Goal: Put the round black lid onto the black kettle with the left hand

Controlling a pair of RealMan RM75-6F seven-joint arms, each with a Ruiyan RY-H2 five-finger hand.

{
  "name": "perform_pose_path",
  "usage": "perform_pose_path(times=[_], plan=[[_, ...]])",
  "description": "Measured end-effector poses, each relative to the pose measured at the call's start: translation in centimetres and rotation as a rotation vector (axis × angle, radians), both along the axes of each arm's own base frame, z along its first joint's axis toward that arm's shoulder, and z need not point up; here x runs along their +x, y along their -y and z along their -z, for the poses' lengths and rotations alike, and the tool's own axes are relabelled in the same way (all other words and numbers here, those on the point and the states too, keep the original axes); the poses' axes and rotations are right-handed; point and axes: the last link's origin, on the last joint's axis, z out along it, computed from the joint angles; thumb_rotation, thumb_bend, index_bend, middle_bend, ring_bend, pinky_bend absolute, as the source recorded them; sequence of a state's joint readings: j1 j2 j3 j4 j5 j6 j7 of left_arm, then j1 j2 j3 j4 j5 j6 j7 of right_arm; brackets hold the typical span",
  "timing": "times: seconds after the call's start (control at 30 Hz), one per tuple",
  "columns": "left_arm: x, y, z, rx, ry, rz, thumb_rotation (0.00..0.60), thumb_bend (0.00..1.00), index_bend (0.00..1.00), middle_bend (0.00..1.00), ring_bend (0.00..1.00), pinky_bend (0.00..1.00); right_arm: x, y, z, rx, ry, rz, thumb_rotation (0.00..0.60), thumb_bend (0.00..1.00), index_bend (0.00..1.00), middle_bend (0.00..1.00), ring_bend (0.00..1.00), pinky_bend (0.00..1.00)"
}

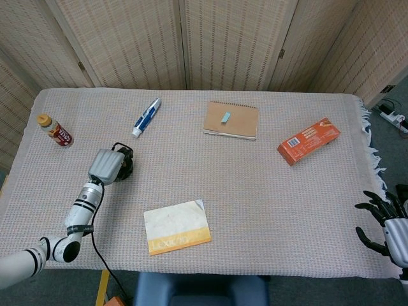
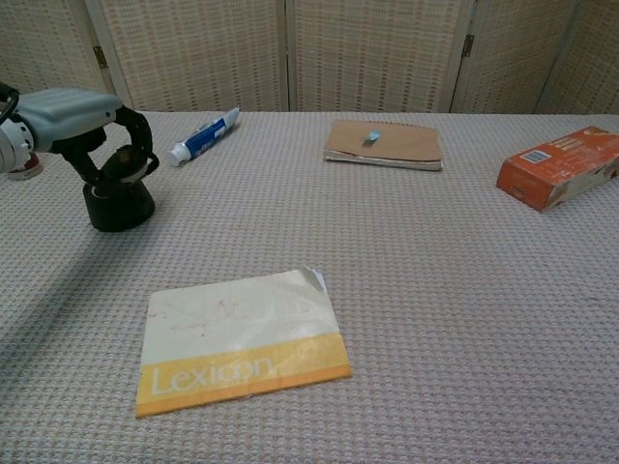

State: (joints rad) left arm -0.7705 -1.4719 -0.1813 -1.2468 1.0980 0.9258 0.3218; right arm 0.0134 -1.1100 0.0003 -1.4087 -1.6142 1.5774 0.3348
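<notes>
- Woven-reed folding screens behind; table (image 1: 255,210) covered in a pale waffle-weave cloth.
- Far left edge: small brown bottle with a red label (image 1: 56,131), standing upright; in the chest view it is almost wholly hidden behind the left arm.
- Blue-and-white tube (image 1: 146,116) lies up-table from the kettle, apart from it.
- Brown spiral notebook (image 1: 231,120) at centre back with a small light-blue block (image 1: 225,117) on its cover.
- Orange carton (image 1: 308,141) to the right, well apart from the rest.
- Cream-and-yellow "Lexicon" booklet (image 2: 239,338) on the near side, one corner curled.
- Black kettle (image 2: 118,204) stands upright at left; from the head view the hand covers most of it, only the handle loop and one side showing.
- Left hand (image 2: 95,126) sits right over the kettle top, fingers curled round the round black lid (image 2: 124,160), holding it just above the kettle mouth. Whether lid and kettle touch cannot be told.
- Right hand (image 1: 386,223) at the far right table edge, partly cut off, fingers spread, holding nothing.
</notes>
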Motion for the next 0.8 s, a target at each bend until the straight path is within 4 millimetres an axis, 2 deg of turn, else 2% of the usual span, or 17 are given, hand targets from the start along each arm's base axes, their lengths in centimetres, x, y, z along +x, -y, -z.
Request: perform_pose_path(times=[0.23,0.47,0.8], plan=[[-1.6,-1.1,0.4,-0.011,-0.016,-0.077,0.600,0.27,0.48,0.44,0.86,0.89,0.0,-0.1,0.0,-0.003,-0.002,0.007,0.600,0.37,0.31,0.17,0.23,0.06],[-1.5,-1.6,0.6,-0.016,-0.027,-0.095,0.600,0.27,0.47,0.44,0.85,0.89,0.0,-0.1,0.0,-0.002,-0.003,0.010,0.600,0.37,0.31,0.17,0.23,0.06],[-1.6,-1.9,0.4,-0.023,-0.064,-0.132,0.600,0.27,0.37,0.36,0.83,0.89,-0.1,-0.1,-0.1,-0.003,-0.001,0.014,0.600,0.37,0.31,0.17,0.23,0.06]])
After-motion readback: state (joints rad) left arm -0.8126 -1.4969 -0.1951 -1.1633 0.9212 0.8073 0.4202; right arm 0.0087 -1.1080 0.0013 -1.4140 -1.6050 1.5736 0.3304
